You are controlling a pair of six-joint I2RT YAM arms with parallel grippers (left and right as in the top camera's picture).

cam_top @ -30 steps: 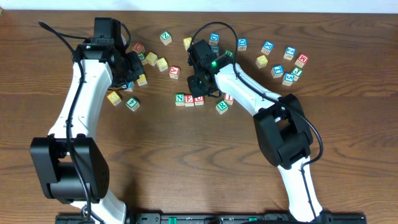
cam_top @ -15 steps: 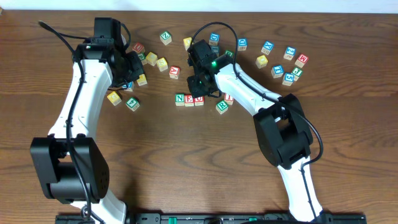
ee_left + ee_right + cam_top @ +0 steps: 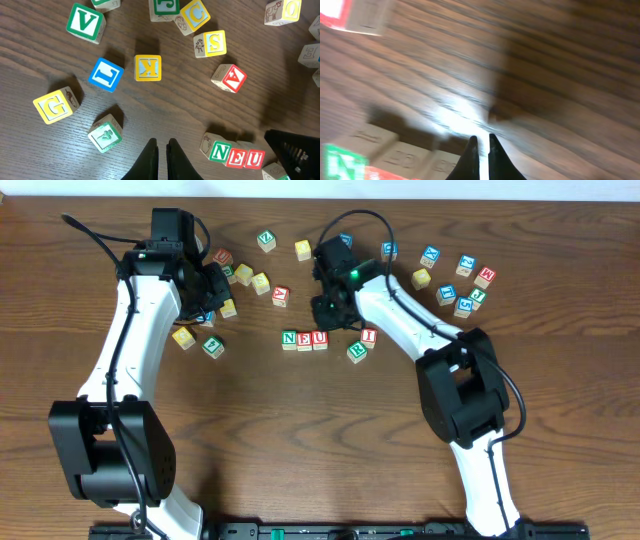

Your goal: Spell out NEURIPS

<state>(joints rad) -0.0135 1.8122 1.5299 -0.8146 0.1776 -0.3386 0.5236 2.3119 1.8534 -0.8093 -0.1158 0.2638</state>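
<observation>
Well, three small wooden alphabet cubes, a green-framed N (image 3: 289, 338), a red-framed E (image 3: 305, 338) and a red-framed U (image 3: 320, 338), sat touching in a row on the brown wooden surface (image 3: 300, 430). A red-lettered I cube (image 3: 369, 336) lay near the U end, apart. My right claw (image 3: 480, 141) hung just behind the row, fingers together, empty. My left claw (image 3: 161, 146) was likewise closed on nothing, above bare wood near a yellow K cube (image 3: 148, 67).

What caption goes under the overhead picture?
Left arm and right arm above scattered letter cubes, NEU row lined up.
</observation>
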